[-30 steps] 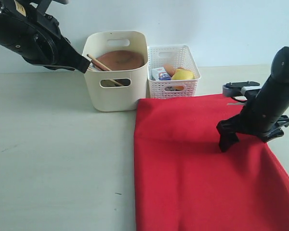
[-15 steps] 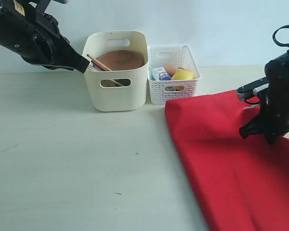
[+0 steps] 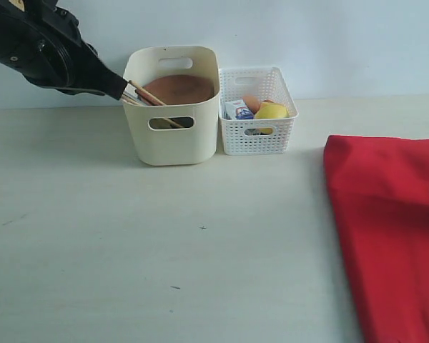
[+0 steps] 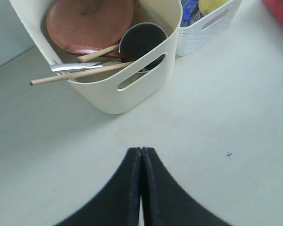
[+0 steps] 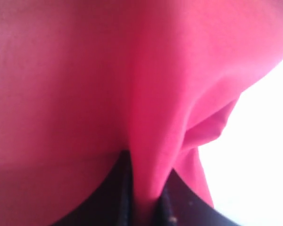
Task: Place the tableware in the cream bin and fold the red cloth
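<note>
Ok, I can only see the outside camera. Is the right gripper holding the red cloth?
Observer: Yes. The right wrist view shows the right gripper shut on a fold of the red cloth.
Operator: What's next to the plate in the cream bin?
Observer: A steel cup, seen by the left wrist camera.
Operator: Is the left gripper holding anything?
Observer: No, it's shut and empty, over the table.

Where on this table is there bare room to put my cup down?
The wide table stretch in front of the cream bin and basket, left of the red cloth, is bare. So is the strip left of the bin. Crowded: the back, where bin and basket stand side by side, and the right, under the cloth.
</note>
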Tool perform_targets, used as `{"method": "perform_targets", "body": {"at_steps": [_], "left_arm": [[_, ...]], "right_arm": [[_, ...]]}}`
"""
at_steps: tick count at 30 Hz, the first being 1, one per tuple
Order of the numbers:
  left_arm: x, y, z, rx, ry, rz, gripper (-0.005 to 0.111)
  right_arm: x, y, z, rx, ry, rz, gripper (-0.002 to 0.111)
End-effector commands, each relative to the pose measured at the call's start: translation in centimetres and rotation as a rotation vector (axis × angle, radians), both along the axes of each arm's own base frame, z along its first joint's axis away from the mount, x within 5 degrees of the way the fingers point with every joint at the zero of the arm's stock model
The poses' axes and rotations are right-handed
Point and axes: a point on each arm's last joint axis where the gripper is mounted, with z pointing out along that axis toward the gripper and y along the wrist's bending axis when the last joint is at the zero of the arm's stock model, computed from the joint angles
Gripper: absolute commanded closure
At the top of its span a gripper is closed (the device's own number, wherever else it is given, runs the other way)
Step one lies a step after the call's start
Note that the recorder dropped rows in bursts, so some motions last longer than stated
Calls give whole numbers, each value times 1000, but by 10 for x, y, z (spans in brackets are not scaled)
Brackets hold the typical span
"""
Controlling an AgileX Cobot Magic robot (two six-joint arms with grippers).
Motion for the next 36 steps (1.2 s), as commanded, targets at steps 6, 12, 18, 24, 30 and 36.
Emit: {"method": "perform_targets", "body": {"at_steps": [6,12,18,24,30,36], "left_arm": [[-2,1,3,2,-13,-3,106],[-2,1,3,1,-15,-3,106],[-2,1,3,0,-19,-3,106],[-2,1,3,-3,-17,0,106],[-1,1,4,-7,-26,-1,106],[-2,1,4,-5,-23,-1,106]], "right_arm": [[28,13,-8,287,-130,-51,108],[42,14,-11,326,-144,-62,106],[41,-1,2,292,-177,-77,64],[36,-12,46,161,-254,-82,32],[33,5,93,186,-368,-38,36],[29,61,77,296,-332,79,99]]}}
